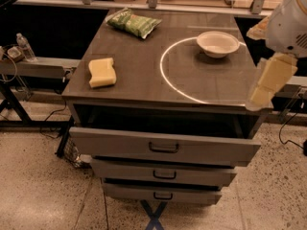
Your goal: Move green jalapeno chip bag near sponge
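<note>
The green jalapeno chip bag (134, 23) lies flat at the back left of the cabinet top (144, 75). The pale yellow sponge (102, 72) lies near the front left edge, well apart from the bag. My gripper (261, 92) hangs at the far right, over the cabinet's front right corner, pointing down and to the left. It is far from both the bag and the sponge, and I see nothing in it.
A white round bowl (218, 43) sits at the back right, inside a white circle marked on the top. The top drawer (163, 147) is pulled out below the front edge. A water bottle (25, 47) stands on a shelf to the left.
</note>
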`<state>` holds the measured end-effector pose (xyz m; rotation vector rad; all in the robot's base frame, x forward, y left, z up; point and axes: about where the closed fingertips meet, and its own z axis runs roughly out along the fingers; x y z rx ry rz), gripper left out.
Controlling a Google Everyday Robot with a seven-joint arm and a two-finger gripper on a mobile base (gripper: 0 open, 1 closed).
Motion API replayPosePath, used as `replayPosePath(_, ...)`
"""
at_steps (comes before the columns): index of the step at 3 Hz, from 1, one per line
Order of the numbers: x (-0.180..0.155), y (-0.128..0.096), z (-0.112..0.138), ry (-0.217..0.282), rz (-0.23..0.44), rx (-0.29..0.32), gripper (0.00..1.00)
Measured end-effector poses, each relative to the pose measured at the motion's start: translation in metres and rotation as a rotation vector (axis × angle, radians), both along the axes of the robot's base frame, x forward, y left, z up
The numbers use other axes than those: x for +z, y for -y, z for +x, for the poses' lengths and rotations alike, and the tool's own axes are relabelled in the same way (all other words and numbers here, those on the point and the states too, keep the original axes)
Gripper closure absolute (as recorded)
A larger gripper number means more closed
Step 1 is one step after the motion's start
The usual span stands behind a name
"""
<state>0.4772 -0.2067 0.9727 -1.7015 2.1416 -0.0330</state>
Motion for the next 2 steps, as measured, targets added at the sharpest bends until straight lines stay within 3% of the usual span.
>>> replayPosePath(1,-0.011,-0.029,0.064,0.053,0.063,0.02,0.0)
replayPosePath(2,-0.01,-0.083,0.134,0.146,0.121,0.022,0.0)
